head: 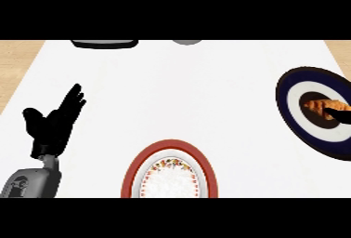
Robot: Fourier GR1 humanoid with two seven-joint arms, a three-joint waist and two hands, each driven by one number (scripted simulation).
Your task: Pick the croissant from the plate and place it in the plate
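I judged the croissant [316, 106] light and flaky, best cupped around its middle, where my right hand [341, 113] touched it, grip unclear; left hand [53, 122] rested open.

The tabletop [178, 93] carries two plates, well apart. One plate [133, 173] lies at the near edge, about at the middle; the other plate [291, 100] lies at the right edge, farther back and partly cut off by the view. On this right plate, near its centre, lies the croissant [316, 106] — the right hand [340, 114] comes in from the right edge and touches it. The left hand [53, 123] rests at the left, fingers up, well left of the near plate. At the far edge sit two partly cut-off objects — a tray [104, 43] left of centre, a small dish [186, 42] just right of it.
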